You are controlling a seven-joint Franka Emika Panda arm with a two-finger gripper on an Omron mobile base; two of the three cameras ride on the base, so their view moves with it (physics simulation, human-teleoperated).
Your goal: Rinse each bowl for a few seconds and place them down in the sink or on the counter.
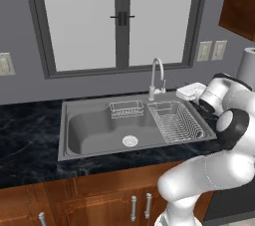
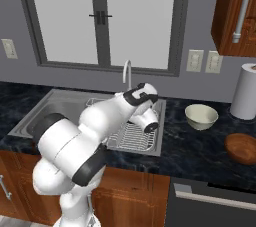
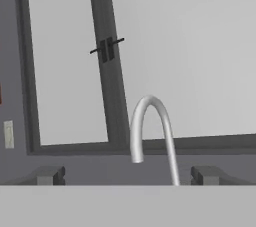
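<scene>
Gripper [image 3: 127, 175] spread wide, empty, aimed at the faucet [image 3: 150, 131] over the sink [image 1: 89, 130]. Both bowls well right of the basin on the counter [image 2: 195, 146]: cream bowl [image 2: 201, 116] upright, wood bowl [image 2: 241, 148] nearer the edge. Likely light, stiff, glossy and slippery; best pinched across the rim wall. Visible from the right base camera; from the left one, the rack [image 1: 175, 122] and drain [image 1: 130, 141] instead.
</scene>
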